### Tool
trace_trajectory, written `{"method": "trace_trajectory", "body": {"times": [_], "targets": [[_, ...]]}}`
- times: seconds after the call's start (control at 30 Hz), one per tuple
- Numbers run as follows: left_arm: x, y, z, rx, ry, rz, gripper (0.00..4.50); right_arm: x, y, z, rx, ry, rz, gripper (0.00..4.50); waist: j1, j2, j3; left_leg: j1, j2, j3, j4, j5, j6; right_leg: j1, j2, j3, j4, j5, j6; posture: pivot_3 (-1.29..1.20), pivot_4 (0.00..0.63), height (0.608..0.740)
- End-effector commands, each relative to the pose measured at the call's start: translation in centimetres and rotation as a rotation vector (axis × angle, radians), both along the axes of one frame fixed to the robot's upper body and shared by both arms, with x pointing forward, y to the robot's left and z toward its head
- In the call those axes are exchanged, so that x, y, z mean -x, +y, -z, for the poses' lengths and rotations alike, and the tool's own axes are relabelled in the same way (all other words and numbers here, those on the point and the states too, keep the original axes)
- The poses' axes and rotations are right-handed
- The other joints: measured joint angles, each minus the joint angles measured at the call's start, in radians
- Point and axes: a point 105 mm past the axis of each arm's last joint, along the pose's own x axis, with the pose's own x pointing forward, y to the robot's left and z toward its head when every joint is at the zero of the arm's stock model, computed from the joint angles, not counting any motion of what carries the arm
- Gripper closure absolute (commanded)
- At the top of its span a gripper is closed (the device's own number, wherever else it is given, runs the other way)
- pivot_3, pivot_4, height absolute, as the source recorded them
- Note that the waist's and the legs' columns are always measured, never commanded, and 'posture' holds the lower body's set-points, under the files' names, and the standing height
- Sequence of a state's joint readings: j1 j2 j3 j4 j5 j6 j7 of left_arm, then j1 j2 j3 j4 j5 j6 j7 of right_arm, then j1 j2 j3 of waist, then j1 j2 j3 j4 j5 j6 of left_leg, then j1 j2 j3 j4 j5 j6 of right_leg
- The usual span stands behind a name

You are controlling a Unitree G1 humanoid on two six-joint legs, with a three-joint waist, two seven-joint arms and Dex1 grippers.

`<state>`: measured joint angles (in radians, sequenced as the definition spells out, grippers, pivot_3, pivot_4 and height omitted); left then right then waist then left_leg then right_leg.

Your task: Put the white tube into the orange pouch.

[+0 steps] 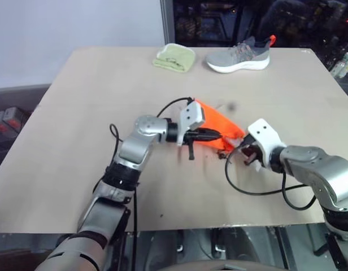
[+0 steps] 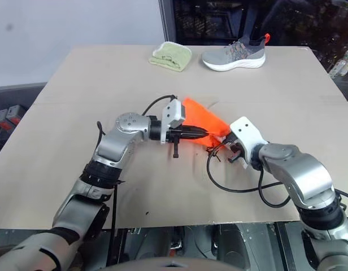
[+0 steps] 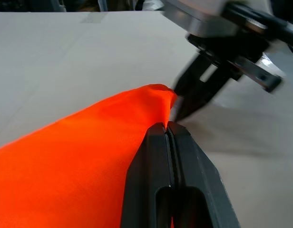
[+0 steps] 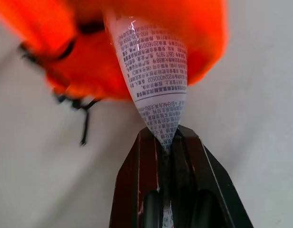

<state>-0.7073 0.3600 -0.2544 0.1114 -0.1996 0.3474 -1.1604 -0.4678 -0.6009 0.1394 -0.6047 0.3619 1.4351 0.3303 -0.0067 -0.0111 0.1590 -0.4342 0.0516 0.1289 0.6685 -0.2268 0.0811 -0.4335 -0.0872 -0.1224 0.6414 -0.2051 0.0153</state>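
1. Two grippers meet at the bright orange rectangular fabric pouch (image 1: 216,129), which lies near the middle of the pale tan table (image 1: 78,101).
2. Left gripper (image 3: 168,127): its two black fingers are pressed together on an upper fold of the pouch fabric, pinching the cloth and lifting that edge off the table.
3. Right gripper (image 4: 166,138): its fingers are clamped on the flat crimped end of the small white squeeze tube (image 4: 153,71) with fine printed text on its side.
4. Tube position: it points away from the right gripper toward the pouch, and its far end sits at the pouch mouth, overlapped by orange fabric. How far it has gone inside cannot be told.
5. Thin dark drawstring cord (image 4: 82,121): it hangs loose from the pouch end nearest the right gripper and trails onto the table.
6. Grey knit sports shoe (image 1: 239,56) with white sole: it stands at the far edge of the table, well apart from the pouch.
7. Pale green folded cloth (image 1: 174,58): it lies just beside the shoe, also well apart from the pouch.
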Motion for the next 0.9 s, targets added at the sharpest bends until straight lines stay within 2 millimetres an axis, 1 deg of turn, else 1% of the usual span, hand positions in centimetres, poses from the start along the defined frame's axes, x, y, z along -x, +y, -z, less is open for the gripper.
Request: {"method": "trace_trajectory", "body": {"times": [0.03,0.17,0.3,0.37,0.43,0.5,0.53,0.57,0.6,0.63,0.67,0.77,0.83,0.9], "targets": [[0.5,-0.6,-1.2,0.022,-0.062,0.028,4.5,-1.3,1.7,-1.1,0.079,-0.119,-0.095,4.48,-0.003,0.0,0.0,0.0,0.0,0.0,0.0,0.0,0.0,0.0,0.0,0.0,0.0,0.0,0.0,0.0,0.15,0.74],[0.0,-0.4,-1.3,0.017,-0.07,0.006,4.5,-3.6,3.1,-1.9,0.185,-0.266,-0.197,4.48,-0.005,0.0,0.0,0.0,0.0,0.001,0.0,0.0,0.0,0.0,0.0,0.001,0.0,0.0,0.0,0.0,0.15,0.74],[-0.5,-0.3,-1.5,0.019,-0.075,-0.009,4.5,-5.2,4.7,-1.7,0.223,-0.357,-0.253,4.48,-0.004,0.0,0.0,0.0,0.0,0.001,0.0,0.003,-0.004,0.0,0.001,0.001,0.0,0.0,0.0,0.0,0.15,0.74],[-0.7,-0.2,-1.6,0.024,-0.072,-0.017,4.5,-5.7,6.1,-1.6,0.16,-0.385,-0.266,4.48,-0.005,0.0,0.0,0.0,0.0,0.002,0.0,0.003,-0.005,0.0,0.001,0.001,0.0,0.0,0.0,0.0,0.15,0.74],[-1.0,-0.1,-1.7,0.028,-0.065,-0.031,4.5,-5.9,7.1,-1.1,0.085,-0.372,-0.273,4.48,-0.005,0.0,0.0,0.0,0.0,0.002,0.0,0.003,-0.005,-0.001,0.001,0.001,0.0,0.0,0.0,0.0,0.15,0.74],[-1.4,0.2,-1.6,0.038,-0.046,-0.056,4.5,-5.9,8.0,-0.6,-0.028,-0.341,-0.269,4.48,-0.006,0.0,0.0,0.0,0.0,0.003,0.0,0.003,-0.005,-0.001,0.001,0.002,0.0,0.0,0.0,0.0,0.15,0.74],[-1.7,0.3,-1.7,0.044,-0.034,-0.07,4.5,-5.9,8.0,-0.6,-0.06,-0.338,-0.255,3.66,-0.005,0.0,0.0,0.0,0.0,0.003,0.0,0.003,-0.005,-0.001,0.001,0.002,0.0,0.0,0.0,0.0,0.15,0.74],[-2.0,0.6,-1.6,0.043,-0.026,-0.087,4.5,-5.8,7.7,-0.6,-0.06,-0.346,-0.245,3.33,-0.004,0.0,0.0,0.0,0.001,0.003,0.0,0.003,-0.005,-0.001,0.002,0.002,0.0,0.0,0.0,0.0,0.15,0.74],[-2.3,0.8,-1.5,0.04,-0.021,-0.104,4.5,-5.7,7.3,-0.9,-0.066,-0.353,-0.23,2.8,0.0,0.0,0.0,0.0,0.001,0.003,0.0,0.003,-0.005,-0.001,0.001,0.002,0.0,0.0,0.0,0.0,0.15,0.74],[-2.8,1.1,-1.4,0.039,-0.011,-0.125,4.5,-5.4,6.8,-1.3,-0.09,-0.354,-0.206,2.5,0.002,0.0,0.0,0.0,0.0,0.003,0.0,0.003,-0.005,0.0,0.001,0.001,0.0,0.0,0.0,0.0,0.15,0.74],[-3.2,1.5,-1.4,0.037,-0.002,-0.145,4.5,-4.9,6.3,-1.8,-0.105,-0.354,-0.193,1.89,0.002,0.0,0.0,0.0,0.0,0.003,0.0,0.003,-0.005,0.0,0.001,0.002,0.0,0.0,0.0,0.0,0.15,0.74],[-4.3,2.4,-1.1,0.011,-0.015,-0.193,4.5,-3.2,4.5,-2.8,-0.124,-0.334,-0.167,1.89,0.002,0.0,0.0,0.0,0.0,0.003,0.0,0.003,-0.005,0.0,0.0,0.002,0.0,0.0,0.0,0.0,0.15,0.74],[-4.8,2.6,-1.2,0.015,-0.009,-0.208,4.5,-2.4,3.5,-3.7,-0.172,-0.329,-0.119,1.89,0.002,0.0,0.0,0.0,0.0,0.003,0.0,0.003,-0.004,0.0,0.0,0.002,0.0,0.0,0.0,0.0,0.15,0.74],[-5.0,2.7,-1.2,0.015,-0.011,-0.208,4.5,-1.9,2.3,-3.7,-0.162,-0.314,-0.072,1.89,0.0,0.0,0.0,0.0,0.001,0.002,0.0,0.003,-0.004,-0.001,0.001,0.001,0.0,0.0,0.0,0.0,0.15,0.74]]}}
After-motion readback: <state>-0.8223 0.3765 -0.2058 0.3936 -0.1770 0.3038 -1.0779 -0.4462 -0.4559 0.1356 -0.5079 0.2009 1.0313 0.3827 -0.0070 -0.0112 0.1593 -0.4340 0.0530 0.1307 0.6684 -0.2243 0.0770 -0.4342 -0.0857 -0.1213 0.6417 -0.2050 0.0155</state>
